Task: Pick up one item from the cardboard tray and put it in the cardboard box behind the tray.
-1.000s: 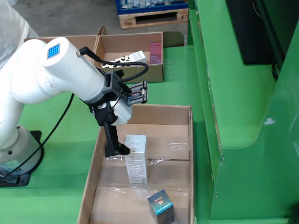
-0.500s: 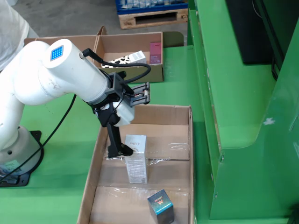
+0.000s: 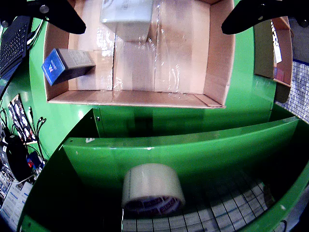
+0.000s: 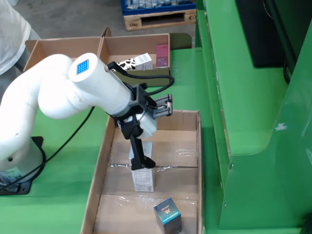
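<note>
- Side view: the arm [image 4: 73, 92] reaches over the tray [image 4: 95, 195], with the gripper [image 4: 146, 163] lowered over the white carton [image 4: 143, 179], which stands upright near the tray's middle.
- One dark finger [image 4: 138, 152] shows in the side view, its tip at the carton's top. The other finger is hidden behind it.
- Gripper view: the two fingers appear at the top corners, well apart, so the jaws stand open. The white carton [image 3: 126, 17] sits at the top edge between them, nearer the left finger [image 3: 55, 14] than the right finger [image 3: 253, 14].
- No contact with the carton's faces can be confirmed in either view.
- A blue carton [image 4: 167, 216] lies at the tray's near end in the side view, well apart from the gripper.
- The target box [image 4: 139, 53] stands at the far end, beyond the tray, and already holds a spotted carton [image 4: 130, 62] and a pink carton [image 4: 162, 54].
- Handling, as a judgement: the white carton is probably light, stiff paperboard with smooth, possibly slippery faces. Being tall and narrow, it may tip if struck off-centre.
- Recommended hold: clamp two opposite faces just below the top, with the carton centred between the fingers. Use moderate force, since thin board walls may buckle.
</note>
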